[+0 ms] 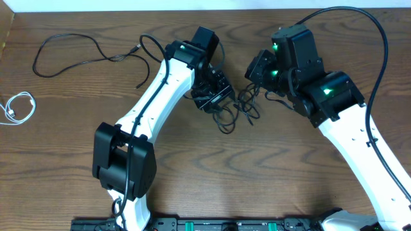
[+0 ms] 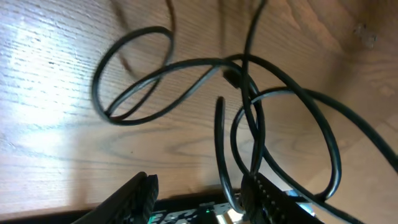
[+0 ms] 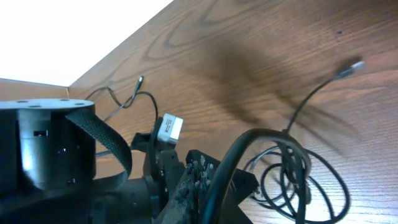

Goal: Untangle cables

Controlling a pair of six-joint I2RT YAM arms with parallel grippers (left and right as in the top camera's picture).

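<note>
My left gripper (image 2: 202, 183) is gaping around the limp, light black cable (image 2: 94, 87); my right gripper (image 1: 253, 72), at three o'clock, is sitting closed. Pinching near a plug (image 3: 351, 65) is looking best.

Counter (image 1: 64, 160): brown wood-grain surface with dark streaks. White background (image 3: 62, 31) lies beyond its far edge.

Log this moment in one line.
left fingers open | right fingers shut on black tangle | white cable, other black cable lie apart
</note>
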